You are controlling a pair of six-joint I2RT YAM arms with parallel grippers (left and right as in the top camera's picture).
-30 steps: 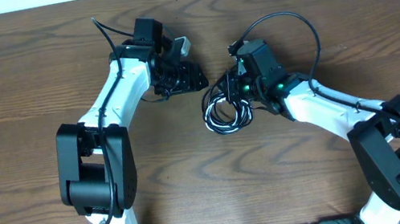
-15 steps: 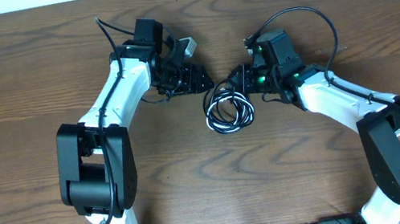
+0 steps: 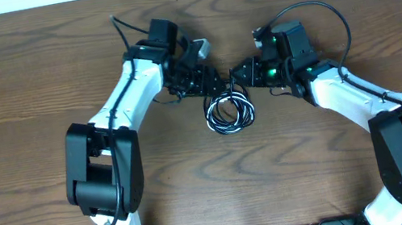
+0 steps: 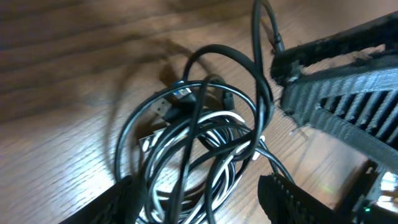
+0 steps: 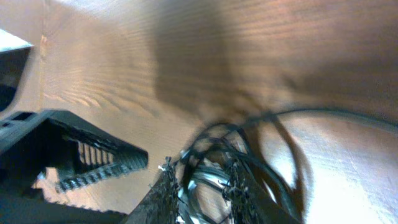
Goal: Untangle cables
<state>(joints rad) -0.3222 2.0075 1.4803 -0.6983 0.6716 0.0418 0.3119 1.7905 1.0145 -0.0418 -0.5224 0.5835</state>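
When we look down from overhead: the cables (image 3: 228, 113) lie in one tangled coil of black and white loops on the wooden counter (image 3: 24, 85), between the two arms.
Overhead, left gripper (image 3: 210, 81): we see it at the coil's upper-left edge, pointing toward the other arm.
Overhead, right gripper (image 3: 242, 73): it is at the coil's upper-right edge, tip to tip with the left; a black strand rises from the coil toward it.
Left wrist, jaws: we find them wide apart, one finger (image 4: 121, 202) on each side of the coil, closed on nothing.
Left wrist, cables (image 4: 199, 137): black loops cross over white ones, and one black loop arches up beside the right gripper (image 4: 281, 67).
Right wrist, jaws: the right gripper (image 5: 200, 180) shows only a narrow gap, with blurred strands (image 5: 261, 143) behind it; we cannot tell whether anything is pinched.
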